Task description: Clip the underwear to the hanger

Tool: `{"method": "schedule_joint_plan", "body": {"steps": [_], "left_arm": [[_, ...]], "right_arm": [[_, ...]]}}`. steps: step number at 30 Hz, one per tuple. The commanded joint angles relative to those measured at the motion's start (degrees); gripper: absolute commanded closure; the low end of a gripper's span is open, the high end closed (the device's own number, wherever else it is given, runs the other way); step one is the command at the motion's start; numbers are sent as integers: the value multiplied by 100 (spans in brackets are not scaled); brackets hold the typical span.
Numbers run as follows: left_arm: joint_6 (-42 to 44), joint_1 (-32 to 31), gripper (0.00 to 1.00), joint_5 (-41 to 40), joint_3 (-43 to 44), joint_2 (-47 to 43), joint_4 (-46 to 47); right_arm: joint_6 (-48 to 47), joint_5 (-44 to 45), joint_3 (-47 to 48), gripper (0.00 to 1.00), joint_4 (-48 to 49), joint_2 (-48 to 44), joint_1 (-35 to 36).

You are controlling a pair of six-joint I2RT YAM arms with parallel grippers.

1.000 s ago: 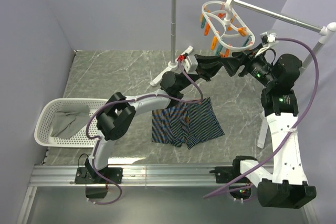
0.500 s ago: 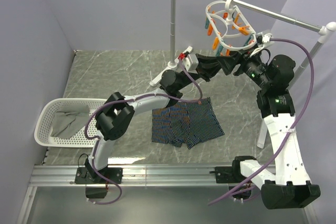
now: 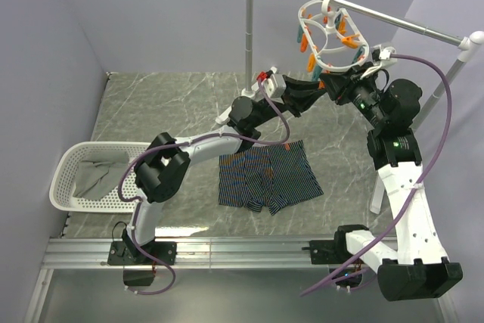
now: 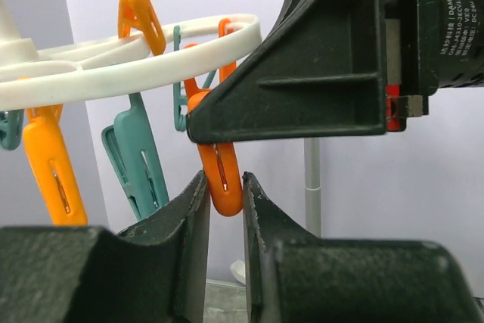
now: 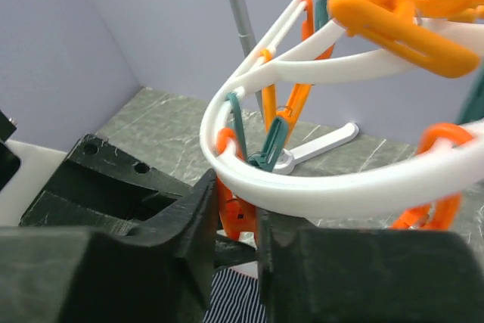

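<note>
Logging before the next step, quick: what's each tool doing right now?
Left tool: closed on an orange peg of the hanger.
Right tool: closed on an orange peg too; whether the same one cannot be told.

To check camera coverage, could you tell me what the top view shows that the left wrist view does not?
Only top: the underwear flat on the table, a basket with grey cloth. Only left wrist: that the left gripper pinches an orange peg. Both: the hanger and rail stand.
</note>
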Motion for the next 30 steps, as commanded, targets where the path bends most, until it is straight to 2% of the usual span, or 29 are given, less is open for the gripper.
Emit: {"method": "schedule_joint_plan", "body": {"steps": [1, 2, 3, 4, 7, 9, 12, 16, 20, 21, 22, 25, 28, 30], "left_arm": [[-149, -140, 76, 763, 29, -286, -80], [-149, -140, 68, 745, -24, -312, -79], [-149, -122, 65, 736, -42, -330, -88], [-149, -114, 60, 710, -50, -347, -114], [-62, -87, 51, 623, -112, -409, -150], [-35, -70, 50, 587, -121, -427, -176], [-44, -43, 48, 613, -112, -479, -325], [-149, 97, 40, 1069, -497, -848, -659], [-316, 501, 29, 2132, -1575, -1602, -1396], [-264, 632, 28, 2360, -1806, -1761, -1572], [24, 677, 29, 2388, -2026, -1911, -2174], [718, 713, 33, 2231, -2537, -2316, -3493], [1001, 713, 34, 2099, -2468, -2168, -4164], [1133, 739, 34, 2002, -2082, -1755, -4736]], "right_arm": [[297, 11, 154, 79, 521, 62, 33], [367, 2, 154, 82, 521, 54, 33], [394, 2, 154, 88, 521, 54, 33], [403, -24, 154, 90, 521, 45, 33], [447, -25, 110, 94, 513, 45, 42], [465, -34, 84, 100, 521, 19, 33], [465, -34, 75, 100, 513, 19, 33], [403, -16, 171, 100, 504, 54, 33], [333, -42, 286, 100, 434, 124, 25], [324, -60, 312, 100, 416, 133, 25], [324, -69, 347, 100, 398, 150, 16], [342, -130, 409, 100, 381, 194, 16], [342, -121, 418, 100, 381, 229, 16], [359, -121, 409, 100, 407, 256, 16]]}}
